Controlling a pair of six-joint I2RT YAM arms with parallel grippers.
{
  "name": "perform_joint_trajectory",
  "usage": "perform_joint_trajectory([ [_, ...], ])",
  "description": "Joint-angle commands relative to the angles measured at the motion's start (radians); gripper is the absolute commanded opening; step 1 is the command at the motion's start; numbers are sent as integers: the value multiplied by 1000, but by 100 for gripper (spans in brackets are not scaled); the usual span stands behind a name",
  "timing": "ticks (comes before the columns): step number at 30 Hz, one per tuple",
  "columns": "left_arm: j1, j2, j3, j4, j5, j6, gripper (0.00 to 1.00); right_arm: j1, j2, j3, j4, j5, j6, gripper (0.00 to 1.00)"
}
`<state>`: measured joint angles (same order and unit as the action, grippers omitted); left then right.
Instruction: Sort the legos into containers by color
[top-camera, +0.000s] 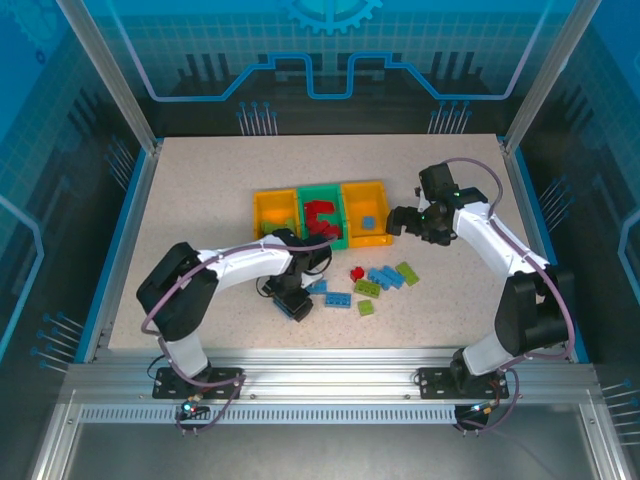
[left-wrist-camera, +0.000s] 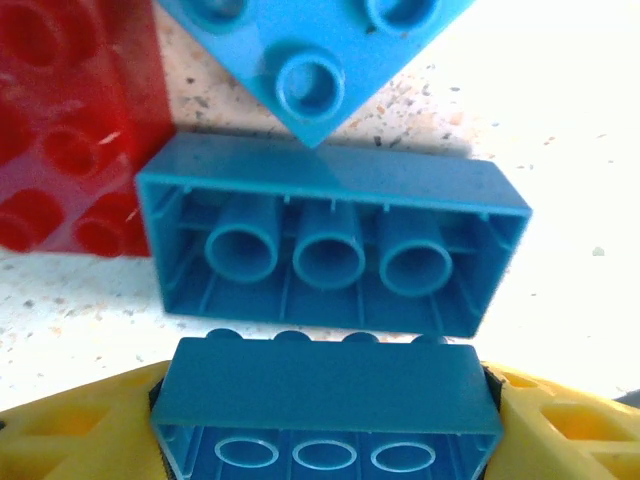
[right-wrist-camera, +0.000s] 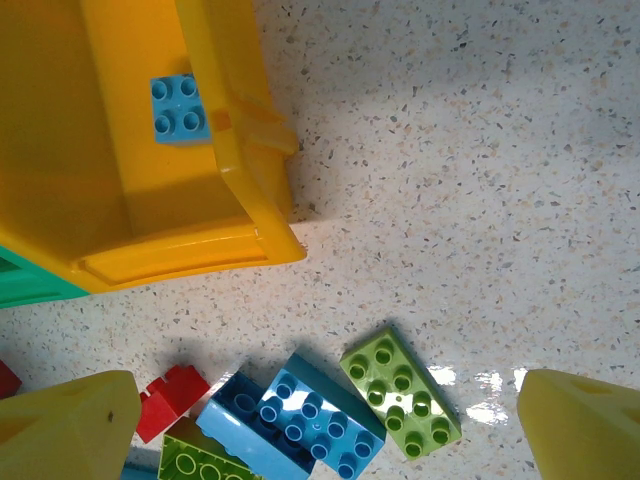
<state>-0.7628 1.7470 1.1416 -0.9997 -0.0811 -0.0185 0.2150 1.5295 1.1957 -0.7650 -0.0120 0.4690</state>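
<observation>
My left gripper (top-camera: 293, 302) is low over the table, left of the loose legos, and its yellow fingers (left-wrist-camera: 70, 430) are shut on the ends of a blue lego (left-wrist-camera: 330, 385). Just beyond it lie an upside-down blue lego (left-wrist-camera: 330, 235), another blue one (left-wrist-camera: 310, 50) and a red one (left-wrist-camera: 70, 130). My right gripper (top-camera: 405, 222) hangs open and empty beside the right yellow container (right-wrist-camera: 240, 200), which holds a small blue lego (right-wrist-camera: 180, 108). Below it lie a lime lego (right-wrist-camera: 400, 392), a blue one (right-wrist-camera: 315, 425) and a red one (right-wrist-camera: 170, 400).
The three containers stand in a row at mid-table: left yellow (top-camera: 275, 213), green (top-camera: 335, 195) with red legos (top-camera: 322, 215), right yellow (top-camera: 365, 190). Loose legos (top-camera: 385, 277) spread in front of them. Metal frame posts and blue walls ring the table.
</observation>
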Motion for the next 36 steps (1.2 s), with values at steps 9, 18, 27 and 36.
perform_joint_trajectory([
  [9,8,-132,211,-108,31,-18,69,-18,-30,-56,24,-15,-14,97],
  [18,32,-3,448,129,191,-55,68,-3,-53,-130,46,-64,-31,94],
  [27,53,319,816,209,266,-71,68,58,-117,-244,22,-47,72,89],
  [36,93,510,1011,244,239,-92,68,130,-169,-359,59,-78,301,90],
])
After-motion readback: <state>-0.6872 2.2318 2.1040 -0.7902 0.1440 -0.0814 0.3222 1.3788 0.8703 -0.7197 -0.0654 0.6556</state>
